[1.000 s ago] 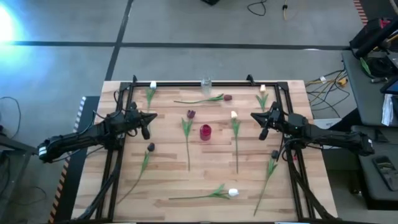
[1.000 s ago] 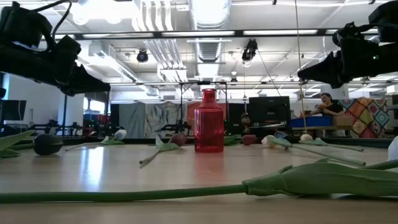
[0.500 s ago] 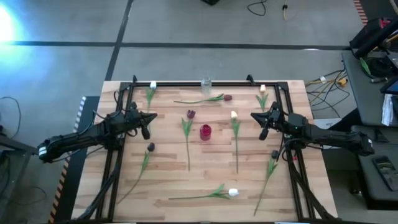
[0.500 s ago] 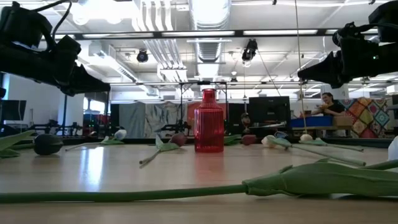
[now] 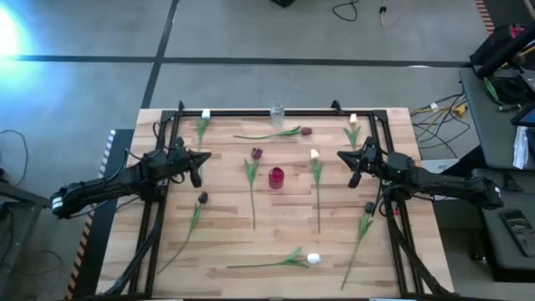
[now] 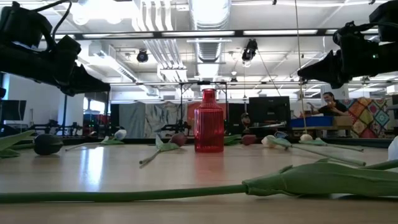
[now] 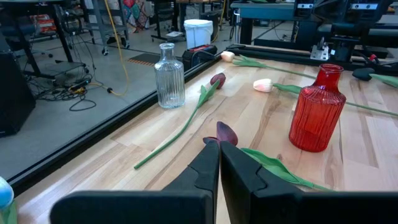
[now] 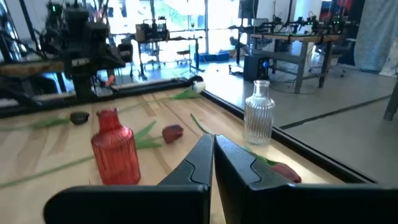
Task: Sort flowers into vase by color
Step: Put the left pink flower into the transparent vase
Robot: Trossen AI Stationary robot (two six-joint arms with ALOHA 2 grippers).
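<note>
Artificial tulips lie flat and scattered on the wooden table. A maroon one point(image 5: 257, 154) and a cream one point(image 5: 314, 154) flank the red vase point(image 5: 276, 177). Another maroon one point(image 5: 306, 131) lies near the clear glass vase point(image 5: 277, 111) at the far edge. White heads show at the far left point(image 5: 206, 114) and near the front point(image 5: 313, 259). Both vases stand upright. My left gripper point(image 5: 206, 158) hovers left of the red vase, shut and empty point(image 7: 219, 147). My right gripper point(image 5: 340, 156) hovers right of the cream tulip, also shut and empty point(image 8: 213, 140).
A black rail frame point(image 5: 251, 114) runs along the table's far edge and down both sides. More tulips lie at the left point(image 5: 202, 197), the right point(image 5: 369, 207) and the far right corner point(image 5: 353, 119). A person point(image 6: 328, 102) sits in the room beyond the table.
</note>
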